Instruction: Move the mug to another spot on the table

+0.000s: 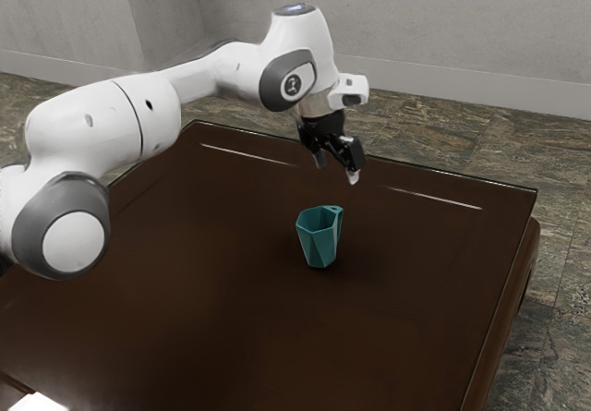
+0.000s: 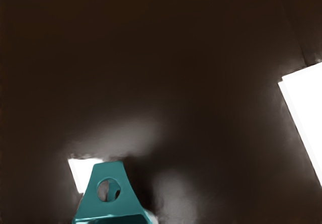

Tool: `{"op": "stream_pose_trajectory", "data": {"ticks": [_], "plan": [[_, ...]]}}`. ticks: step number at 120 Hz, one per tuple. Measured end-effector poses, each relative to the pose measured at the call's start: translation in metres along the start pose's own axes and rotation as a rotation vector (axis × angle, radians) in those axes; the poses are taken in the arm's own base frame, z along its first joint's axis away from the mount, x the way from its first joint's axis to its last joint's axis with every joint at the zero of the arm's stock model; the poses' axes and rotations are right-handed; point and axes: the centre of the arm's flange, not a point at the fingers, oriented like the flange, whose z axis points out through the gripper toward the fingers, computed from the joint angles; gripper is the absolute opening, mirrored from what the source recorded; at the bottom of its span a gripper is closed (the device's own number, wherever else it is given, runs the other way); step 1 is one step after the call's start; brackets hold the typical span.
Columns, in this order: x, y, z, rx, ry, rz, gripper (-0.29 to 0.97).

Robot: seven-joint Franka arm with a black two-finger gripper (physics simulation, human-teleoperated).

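Claw (image 1: pixel 336 168) is hanging in the air above the mug (image 1: pixel 319 237), a bit toward the far side of it, fingers spread apart and nothing between them. So it's released, not touching anything yet.

The mug sits upright roughly mid tabletop (image 1: pixel 185 291), well away from every edge, with bare dark wood all around it.

My guess is this is the approach before the grab. If I were steering it, I'd slide the claw over until it's properly centred on the cup before dropping, because right now it looks offset from the rim. Then come straight down with one finger inside the opening and one outside, pinching a wall, or straddle the whole body if the spread allows. I'd stay off the handle side so the mug doesn't twist when the fingers close. Slow descent too, since a bump on the rim could tip it.

The mug itself is teal, faceted like low-poly, and narrower at the base than at the mouth. In the wrist view the mug (image 2: pixel 111 196) shows a flat tab handle with a round hole through it. Those angled facets probably mean the fingers should land flat on a face, not an edge.
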Motion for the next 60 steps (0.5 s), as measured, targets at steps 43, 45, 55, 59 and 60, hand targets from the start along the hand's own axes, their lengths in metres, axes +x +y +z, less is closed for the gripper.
{"op": "stream_pose_trajectory", "data": {"ticks": [43, 45, 55, 59, 60], "plan": [[0.000, -0.017, 0.060, -0.005, -0.055, 0.069, 0.66], [0.000, -0.016, 0.064, -0.004, -0.059, 0.074, 0.66], [0.000, -0.012, 0.076, 0.002, -0.073, 0.099, 0.66], [0.000, -0.012, 0.080, 0.004, -0.078, 0.106, 0.66], [0.000, -0.011, 0.080, 0.005, -0.079, 0.107, 0.66]]}}
